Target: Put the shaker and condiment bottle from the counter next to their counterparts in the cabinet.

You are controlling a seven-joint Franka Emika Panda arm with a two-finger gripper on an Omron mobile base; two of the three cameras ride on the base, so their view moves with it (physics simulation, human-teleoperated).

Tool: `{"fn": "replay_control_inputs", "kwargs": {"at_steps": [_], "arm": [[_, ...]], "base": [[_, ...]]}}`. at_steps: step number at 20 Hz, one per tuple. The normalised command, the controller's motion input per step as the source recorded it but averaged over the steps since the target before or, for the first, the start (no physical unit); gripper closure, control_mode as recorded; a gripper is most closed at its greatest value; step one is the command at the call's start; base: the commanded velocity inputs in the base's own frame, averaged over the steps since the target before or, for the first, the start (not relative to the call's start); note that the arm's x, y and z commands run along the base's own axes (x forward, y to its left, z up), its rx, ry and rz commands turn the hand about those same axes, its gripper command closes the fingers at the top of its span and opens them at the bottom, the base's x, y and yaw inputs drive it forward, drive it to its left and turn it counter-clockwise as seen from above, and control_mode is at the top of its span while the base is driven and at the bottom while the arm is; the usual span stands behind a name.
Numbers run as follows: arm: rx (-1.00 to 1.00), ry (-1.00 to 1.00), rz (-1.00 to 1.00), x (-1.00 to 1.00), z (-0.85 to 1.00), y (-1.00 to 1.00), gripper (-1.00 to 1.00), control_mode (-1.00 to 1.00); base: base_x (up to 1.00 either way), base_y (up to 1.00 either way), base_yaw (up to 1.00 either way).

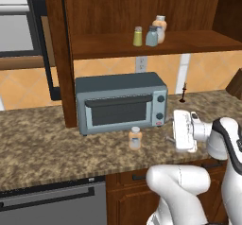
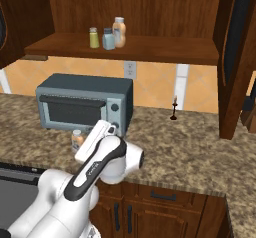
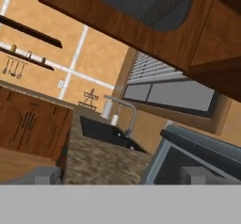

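The yellow-green shaker (image 1: 137, 36) is already seen on the cabinet shelf (image 1: 198, 43), standing just left of the blue-grey shaker (image 1: 151, 36), with an orange bottle (image 1: 160, 27) close behind and to the right of that one, so the shaker half of the task is judged done. The second orange bottle (image 1: 135, 138) is seen upright on the desk (image 1: 42, 143), near its front edge, just in front of the toaster oven (image 1: 121, 101) and to the left of the oven's right-hand knobs. The step in hand is therefore judged to be the fetching of this bottle. The gripper (image 1: 173, 133) is seen to the right of the bottle, apart from it and at about its height; its fingers are spread as wide as they go and nothing is held. In the hand view the fingertips (image 3: 194, 175) are pointed along the desk toward a far sink (image 3: 106, 132), with the oven's edge at the right and no bottle between them. For the next move, the hand is judged to need turning and lowering toward the bottle, so that the jaws can be brought around its body below the white cap without the oven door being struck. A pale band is seen on the bottle, but no writing can be read on it, nor on the shakers or the oven.
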Motion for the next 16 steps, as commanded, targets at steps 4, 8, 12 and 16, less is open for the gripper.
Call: {"fn": "replay_control_inputs", "kwargs": {"at_steps": [4,8,12,16], "arm": [[-0.02,0.0,0.03,-0.13,-0.41,0.0,-1.0,-1.0],[0.0,0.02,0.02,-0.02,-0.32,0.0,-1.0,-1.0],[0.0,0.13,0.04,0.01,-0.11,0.0,-1.0,-1.0],[0.0,0.17,0.05,0.07,0.0,0.0,-1.0,-1.0]], "base": [[0.0,0.0,0.0],[0.0,0.0,0.0],[0.0,0.0,0.0],[0.0,0.0,0.0]]}}
